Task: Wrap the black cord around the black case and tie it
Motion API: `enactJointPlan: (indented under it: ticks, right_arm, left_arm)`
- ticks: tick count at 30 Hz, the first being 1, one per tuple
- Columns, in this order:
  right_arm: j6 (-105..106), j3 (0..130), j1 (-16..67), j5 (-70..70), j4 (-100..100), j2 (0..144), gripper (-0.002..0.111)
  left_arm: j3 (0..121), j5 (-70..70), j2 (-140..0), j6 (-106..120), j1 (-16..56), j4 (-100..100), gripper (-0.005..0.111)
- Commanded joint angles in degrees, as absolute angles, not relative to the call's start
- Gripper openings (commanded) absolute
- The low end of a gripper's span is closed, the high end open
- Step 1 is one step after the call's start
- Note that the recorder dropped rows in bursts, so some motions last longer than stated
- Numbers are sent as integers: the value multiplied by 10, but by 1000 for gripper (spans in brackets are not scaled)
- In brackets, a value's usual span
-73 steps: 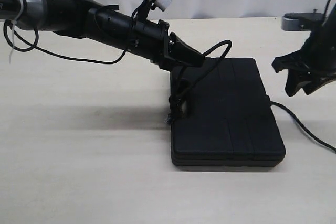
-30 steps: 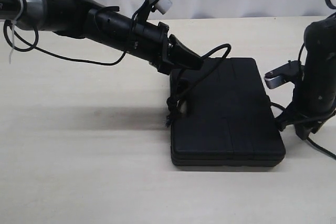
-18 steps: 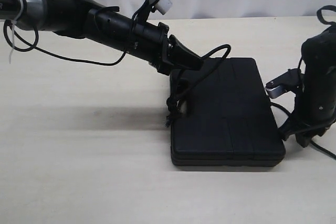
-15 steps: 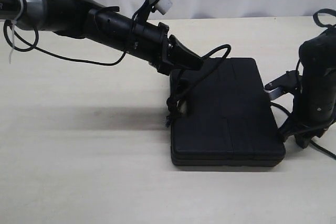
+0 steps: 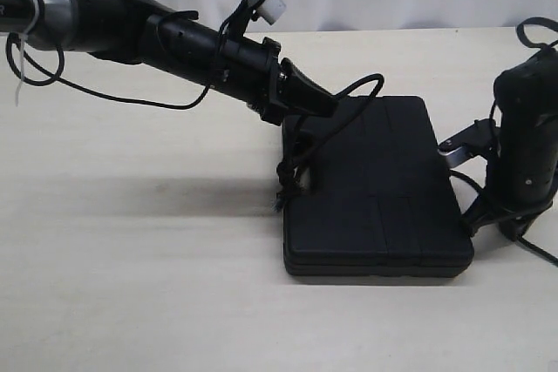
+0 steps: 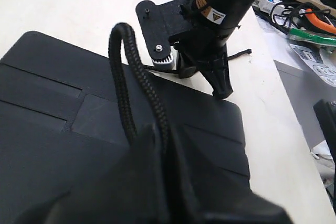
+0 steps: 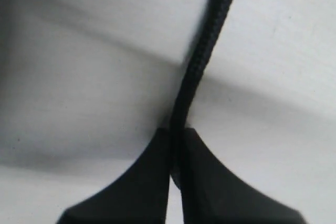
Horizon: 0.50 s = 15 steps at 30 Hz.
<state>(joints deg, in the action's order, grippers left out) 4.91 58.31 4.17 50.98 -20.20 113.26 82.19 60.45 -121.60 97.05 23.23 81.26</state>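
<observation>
Pale bench (image 5: 131,285): left tool (image 6: 160,148) clamps black cord (image 6: 126,72) above black case (image 5: 375,206); right tool (image 7: 176,153), at the case's 3 o'clock, pinches the cord too.

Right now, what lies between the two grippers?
The black case: its ribbed lid fills the stretch from the left gripper, shut on the black cord, to the right gripper beside its far edge. The left wrist view shows this.

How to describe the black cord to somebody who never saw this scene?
Find the flat black case on the pale table. The black cord arches above its far edge, out of the left claw. It is braided, unlike the smooth cables on the arms.
</observation>
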Motion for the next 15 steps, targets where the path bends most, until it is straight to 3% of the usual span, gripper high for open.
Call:
enactJointPlan:
  ticks: [1, 15]
  right_arm:
    - [58, 599, 41, 504, -171, 1158, 4]
    - [211, 683, -34, 519, 67, 1107, 4]
  left_arm:
    - [820, 612, -1209, 972, 233, 817, 0]
    - [820, 612, -1209, 972, 233, 806, 0]
